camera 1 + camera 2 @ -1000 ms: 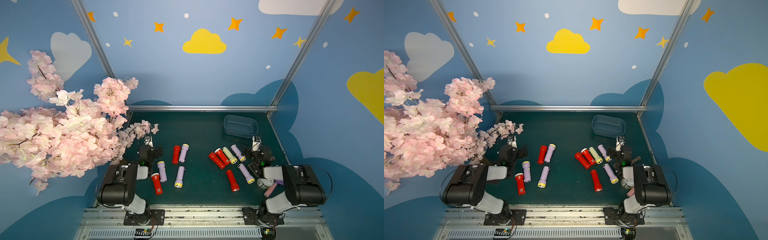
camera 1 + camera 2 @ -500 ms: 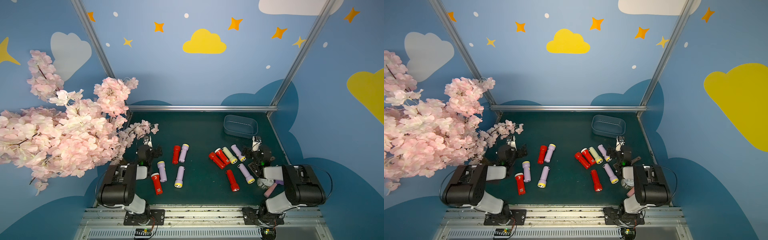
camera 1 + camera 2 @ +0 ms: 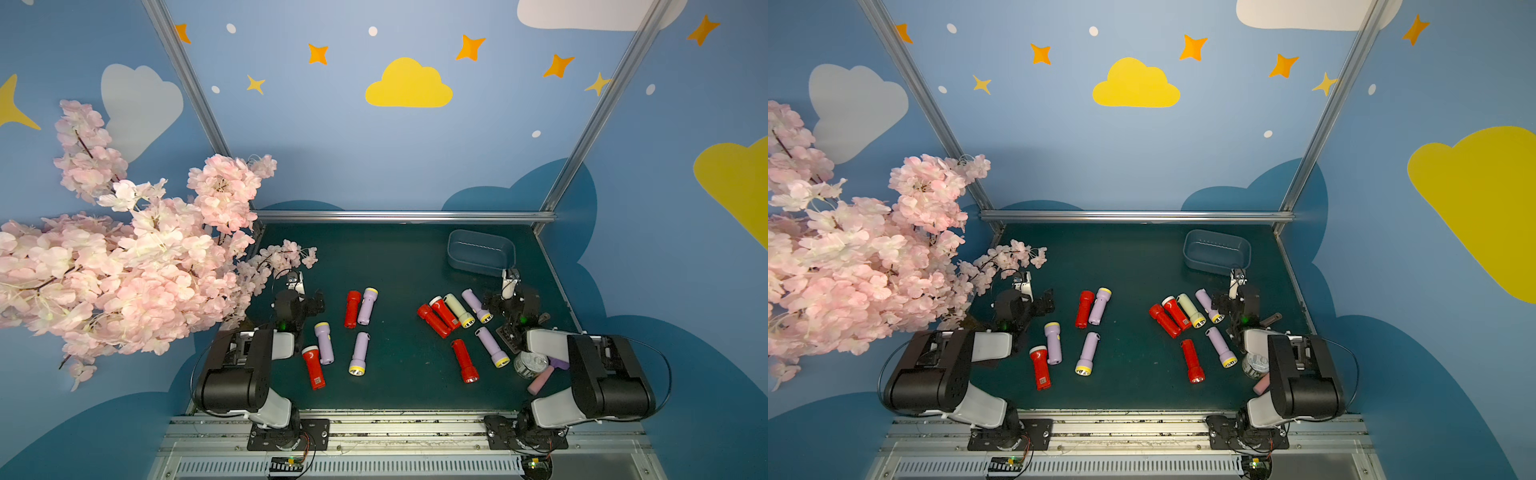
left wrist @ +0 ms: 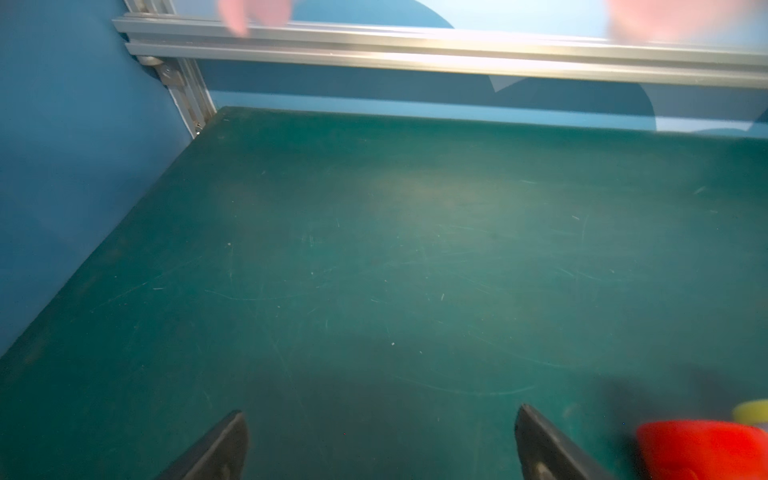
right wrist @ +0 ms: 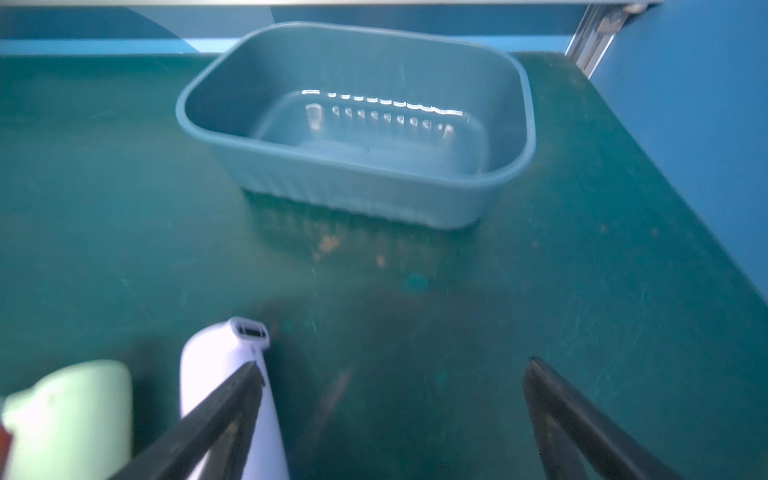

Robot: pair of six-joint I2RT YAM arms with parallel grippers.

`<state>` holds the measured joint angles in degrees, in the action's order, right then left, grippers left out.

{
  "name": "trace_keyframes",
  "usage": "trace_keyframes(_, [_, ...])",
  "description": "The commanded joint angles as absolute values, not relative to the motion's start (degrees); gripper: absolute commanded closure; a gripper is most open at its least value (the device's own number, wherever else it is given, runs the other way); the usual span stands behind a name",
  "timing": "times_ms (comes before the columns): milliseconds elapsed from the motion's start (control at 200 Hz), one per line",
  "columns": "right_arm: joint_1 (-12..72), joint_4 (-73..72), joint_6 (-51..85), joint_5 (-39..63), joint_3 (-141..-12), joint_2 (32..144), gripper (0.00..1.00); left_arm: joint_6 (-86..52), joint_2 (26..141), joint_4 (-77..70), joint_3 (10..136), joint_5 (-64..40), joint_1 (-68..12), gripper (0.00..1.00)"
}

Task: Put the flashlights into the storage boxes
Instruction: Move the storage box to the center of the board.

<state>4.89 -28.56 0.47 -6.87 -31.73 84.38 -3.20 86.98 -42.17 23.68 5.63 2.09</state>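
Lilac flashlight lies just beside right tool.

High stereo pair, low wrist views

- Red flashlight: blurred, cut off by the left wrist view's edge.
- Lilac flashlight: partly behind a right gripper finger.
- Can, pink cylinder: partly under the right arm.
- Blossoms: blurred, cropped.
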Motion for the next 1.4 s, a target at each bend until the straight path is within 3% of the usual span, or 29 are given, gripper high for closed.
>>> trace_keyframes(0, [5.1, -4.5, 5.1, -16.7, -46.1, 82.5, 0.02, -2.7, 83.3, -30.9, 29.3, 3.3, 2.0, 0.01])
trace_keyframes(195, [5.9, 5.9, 9.5, -13.7, -54.3, 86.0, 0.02, -1.1, 83.1, -23.1, 33.5, 0.6, 0.8, 0.01])
trace_keyframes(400, [7.3, 15.6, 9.7, -8.3, -65.3, 93.9, 0.03, 2.0, 79.0, -17.0, 36.0, 4.7, -6.2, 0.01])
trace_keyframes(876, [14.8, 28.1, 13.4, -3.3, -93.0, 112.7, 0.35, 0.7, 74.8, -2.5, 47.6, 8.6, -29.5, 0.01])
trace_keyframes(1086, [15.2, 31.5, 14.4, -1.2, -100.1, 119.9, 0.42, -6.3, 70.1, 0.8, 47.8, 5.7, -35.1, 0.01])
trace_keyframes(1397, [15.6, 33.8, 13.5, 0.9, -107.9, 126.3, 0.43, -6.3, 66.9, 5.6, 47.4, 3.5, -37.3, 0.01])
